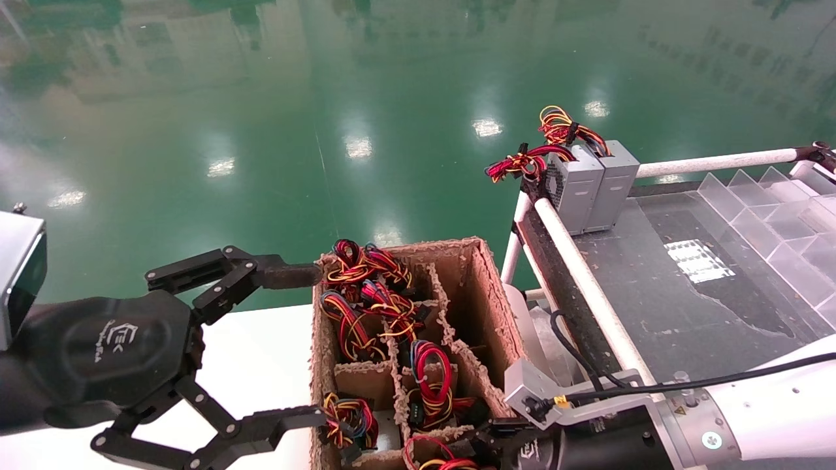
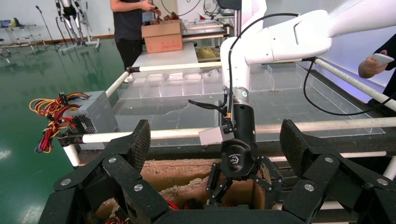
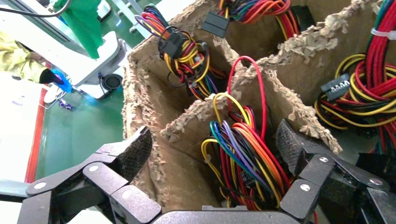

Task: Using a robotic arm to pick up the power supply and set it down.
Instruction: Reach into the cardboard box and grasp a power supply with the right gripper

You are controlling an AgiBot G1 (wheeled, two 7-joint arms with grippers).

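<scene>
The left end effector (image 1: 307,346) hovers beside the left wall of the cardboard box (image 1: 493,307), its fingers spread wide and empty; it appears to wait clear of the work. The box is split by cardboard dividers (image 1: 392,352) into cells, some holding a power supply stood on end so that only its wire bundle (image 1: 428,365) shows at the top, probably to keep the units apart and reachable from above. The right end effector (image 1: 486,438) is lowered at the box's near right corner, fingers apart on either side of one wire bundle (image 3: 243,163) and gripping nothing yet; the unit's grey body is hidden in its cell. Further right, two power supplies (image 1: 591,186) stand side by side on the dark worktop (image 1: 686,307), likely the set-down place. Only the right wrist view shows the bundle between the open fingers. The left wrist view shows the right end effector (image 2: 240,179) slanting down into the box.
</scene>
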